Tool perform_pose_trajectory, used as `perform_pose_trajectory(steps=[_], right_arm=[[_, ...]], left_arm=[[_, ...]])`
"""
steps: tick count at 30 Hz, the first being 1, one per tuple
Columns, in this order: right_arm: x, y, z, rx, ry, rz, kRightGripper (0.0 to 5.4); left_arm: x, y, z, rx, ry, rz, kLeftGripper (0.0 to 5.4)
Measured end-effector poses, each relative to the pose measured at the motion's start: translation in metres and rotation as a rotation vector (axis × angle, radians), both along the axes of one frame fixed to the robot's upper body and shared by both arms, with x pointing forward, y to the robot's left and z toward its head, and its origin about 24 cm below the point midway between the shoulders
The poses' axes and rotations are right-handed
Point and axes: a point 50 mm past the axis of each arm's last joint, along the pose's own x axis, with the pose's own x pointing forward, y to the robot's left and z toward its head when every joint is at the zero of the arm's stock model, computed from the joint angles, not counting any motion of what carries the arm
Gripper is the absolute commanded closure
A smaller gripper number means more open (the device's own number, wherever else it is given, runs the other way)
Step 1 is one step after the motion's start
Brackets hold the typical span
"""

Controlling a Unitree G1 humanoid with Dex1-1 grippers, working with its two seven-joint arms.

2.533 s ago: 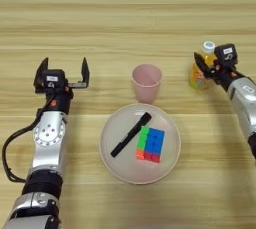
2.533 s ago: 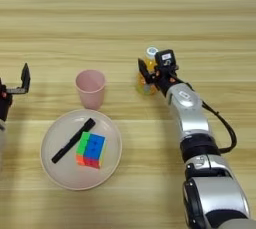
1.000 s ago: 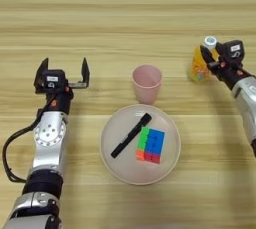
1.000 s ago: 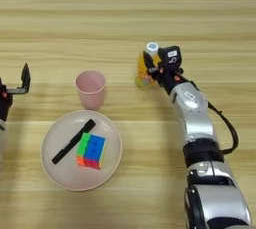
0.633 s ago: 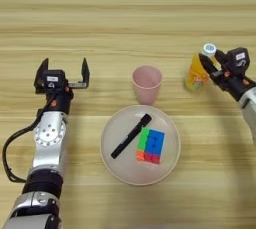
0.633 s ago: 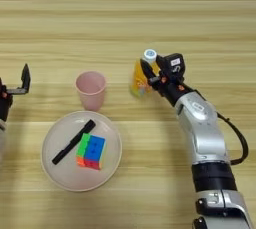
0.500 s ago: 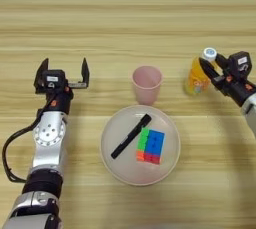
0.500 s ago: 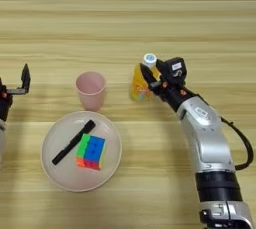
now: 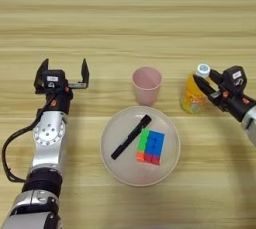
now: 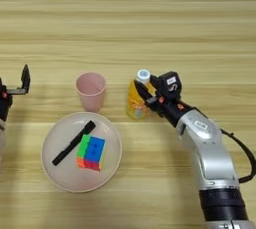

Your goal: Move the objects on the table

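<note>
The right eye view shows more of the right arm; its gripper [image 10: 142, 93] pinches the orange bottle [image 10: 134, 99], upright on the plank table [image 10: 200, 33] at 3 o'clock from the smooth pink cup [image 10: 91, 90]. The cube [image 9: 150, 146] lies on the round plate [image 9: 170, 168] (beside a black stick [image 9: 131, 136]). The left gripper [image 9: 62, 70] rests spread at 9 o'clock.

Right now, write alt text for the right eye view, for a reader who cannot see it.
The right gripper is shut on an upright orange bottle with a white cap, beside a pink cup on the wooden table. In front of them a cream plate holds a multicoloured puzzle cube and a black stick. The open left gripper sits at the left edge.
</note>
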Motion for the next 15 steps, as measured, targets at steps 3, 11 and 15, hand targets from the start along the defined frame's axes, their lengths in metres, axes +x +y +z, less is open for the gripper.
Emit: perform_pose_trajectory(steps=[3, 11, 15], right_arm=[[0.000, 0.001, -0.004, -0.001, 0.017, 0.004, 3.60], [0.001, 0.000, -0.015, -0.004, 0.026, 0.010, 3.60], [0.004, 0.001, -0.018, -0.011, 0.011, 0.016, 3.60]], left_arm=[[0.001, 0.000, 0.002, 0.001, -0.009, -0.001, 0.00], [0.002, -0.001, 0.002, 0.000, -0.010, -0.002, 0.00], [0.002, 0.000, 0.001, 0.001, -0.006, -0.002, 0.00]])
